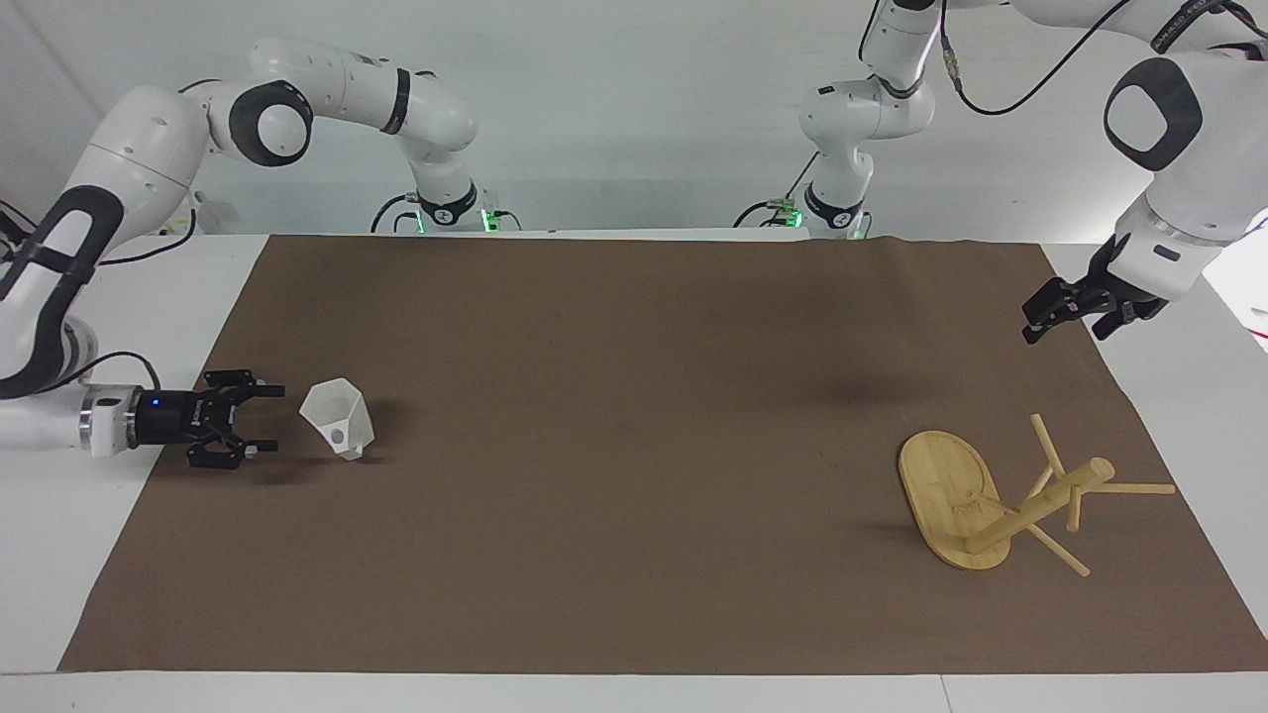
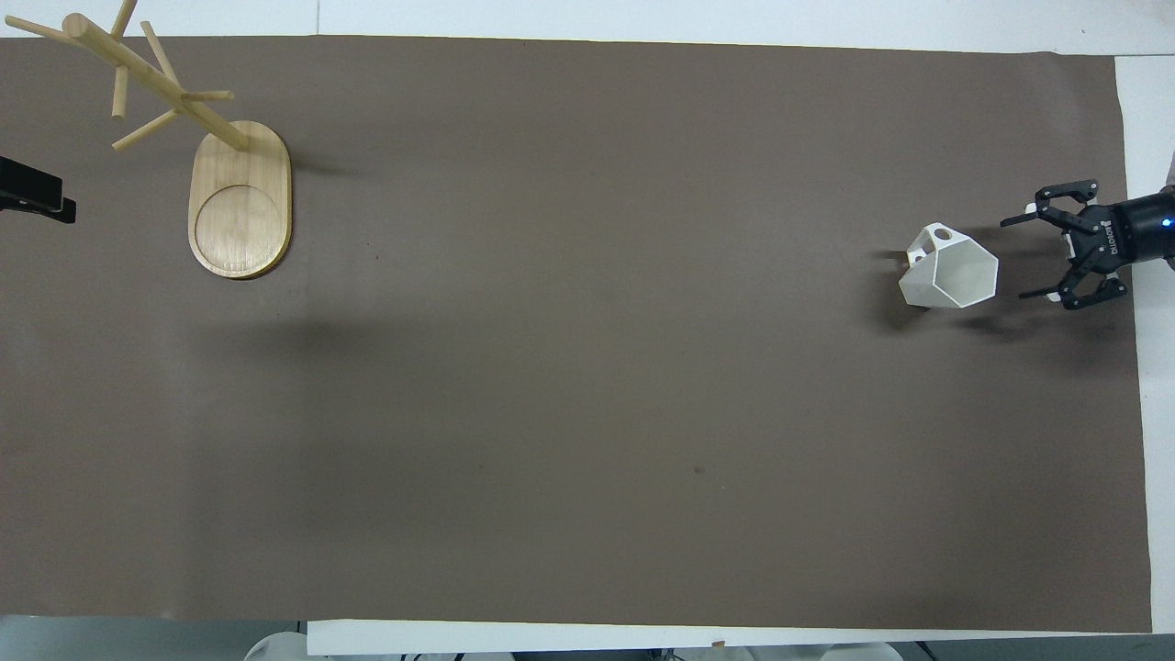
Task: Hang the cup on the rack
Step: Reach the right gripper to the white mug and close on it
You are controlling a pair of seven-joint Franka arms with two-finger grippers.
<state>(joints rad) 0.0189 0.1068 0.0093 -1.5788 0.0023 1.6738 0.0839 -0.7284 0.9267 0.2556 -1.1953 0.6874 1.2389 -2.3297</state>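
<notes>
One white cup (image 1: pixel 338 419), one bamboo rack (image 1: pixel 1001 497).
Right gripper (image 1: pixel 265 420) gapes empty just beside the cup; left gripper (image 1: pixel 1042 321) is half cut off overhead, its fingers unreadable.

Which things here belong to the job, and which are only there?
For the job: cup, rack, right gripper open beside the cup.
Only there: brown mat, white table; left gripper waits over the mat's edge.

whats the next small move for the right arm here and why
Probably ease the right gripper sideways toward the cup until its open fingers straddle it. The gripper is low beside the cup, aimed at it but not touching, and the rack stands empty at the left arm's end.
</notes>
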